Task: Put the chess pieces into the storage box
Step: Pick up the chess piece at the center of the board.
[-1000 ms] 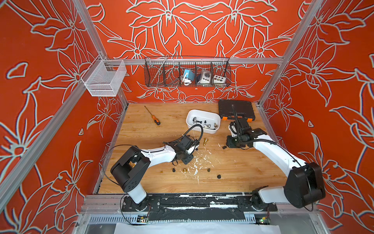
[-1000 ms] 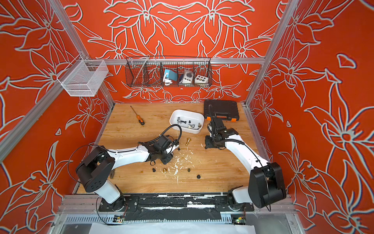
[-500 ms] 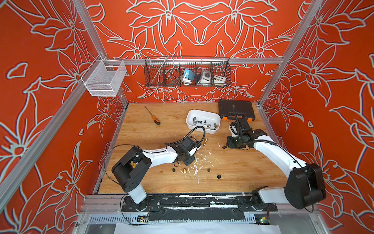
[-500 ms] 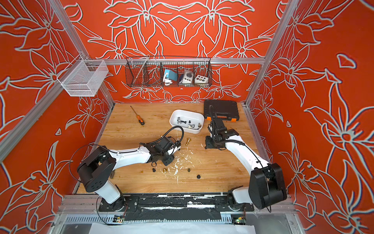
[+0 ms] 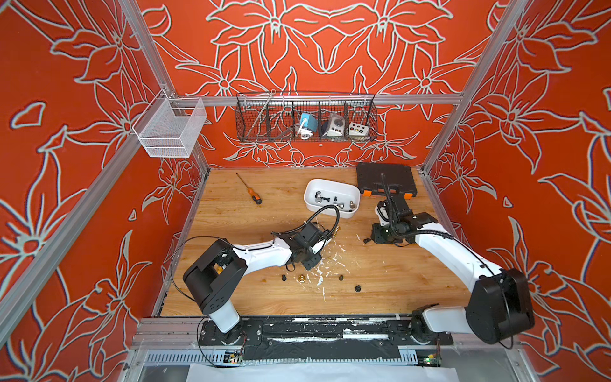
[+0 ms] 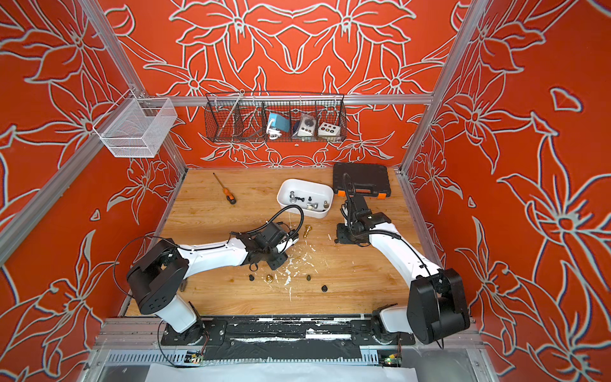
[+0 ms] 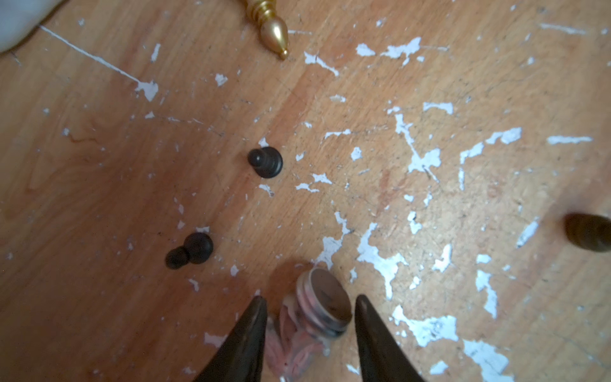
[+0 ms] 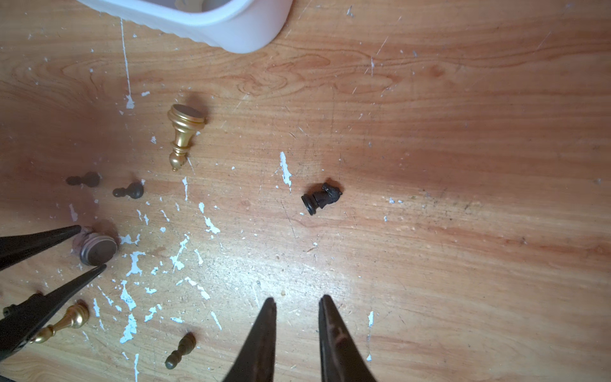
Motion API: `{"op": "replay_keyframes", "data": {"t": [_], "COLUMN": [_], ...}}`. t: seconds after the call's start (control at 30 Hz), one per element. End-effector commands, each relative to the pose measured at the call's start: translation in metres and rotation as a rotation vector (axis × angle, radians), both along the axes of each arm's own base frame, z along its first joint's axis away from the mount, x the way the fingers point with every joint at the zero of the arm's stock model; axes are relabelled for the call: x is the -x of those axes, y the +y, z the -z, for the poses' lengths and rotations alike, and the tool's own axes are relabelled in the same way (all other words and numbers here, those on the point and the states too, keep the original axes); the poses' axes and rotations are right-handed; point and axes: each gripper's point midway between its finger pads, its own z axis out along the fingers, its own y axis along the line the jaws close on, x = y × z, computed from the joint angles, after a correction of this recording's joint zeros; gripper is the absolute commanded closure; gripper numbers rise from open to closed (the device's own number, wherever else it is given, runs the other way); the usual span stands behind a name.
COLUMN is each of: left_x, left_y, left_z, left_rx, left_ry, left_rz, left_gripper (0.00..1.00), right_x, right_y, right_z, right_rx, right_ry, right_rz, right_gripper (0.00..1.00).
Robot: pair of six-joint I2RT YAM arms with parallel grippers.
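Left wrist: left tool (image 7: 310,297) parted astride ridged, disc-based silver piece (image 7: 317,314); right tool (image 8: 298,297) narrowly parted, empty.

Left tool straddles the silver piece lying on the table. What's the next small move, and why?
Probably close the left tool: its fingers stand either side of the toppled silver piece, with gaps showing, so nothing is gripped yet.

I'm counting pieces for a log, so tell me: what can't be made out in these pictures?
- Pieces inside the storage box: too small in both top views to count or name; the right wrist view cuts the box off at its edge.
- Silver piece between the left gripper's fingers: its top is blurred in the left wrist view.
- Dark piece: blurred and cut off by the left wrist view's edge.
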Motion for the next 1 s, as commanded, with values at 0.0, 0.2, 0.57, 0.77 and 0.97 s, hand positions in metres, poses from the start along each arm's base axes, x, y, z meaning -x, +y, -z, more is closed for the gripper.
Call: {"op": "replay_keyframes", "data": {"t": [0.0,0.2,0.57,0.77,0.97], "left_x": [0.002,0.004,0.001,0.003,0.003], "left_y": [-0.002,-0.002,0.0,-0.005,-0.004], "left_z": [0.001,0.004,0.011,0.016,0.027], "left_rx": [-0.037,-0.088,-0.202,-0.198,-0.225], "left_ry": [-0.002,0.004,-0.024,-0.016,-0.006], "left_rz": [0.055,0.137,0.299,0.349,0.371], "left_gripper": [0.54,0.54,0.54,0.55,0.56], "right_x": [0.001,0.001,0.003,0.005,0.006], "right_y": [-0.002,-0.003,-0.005,-0.006,-0.008], "right_z": [-0.004,-0.006,-0.007,-0.006,-0.006], "right_rx": [-0.011,-0.014,-0.016,-0.015,-0.012], "right_ry": [-0.017,-0.023,-0.022,-0.022,-0.02], "right_rz": [0.012,0.013,0.016,0.016,0.017], "right_gripper": [0.74,0.74,0.74,0.74,0.74]}}
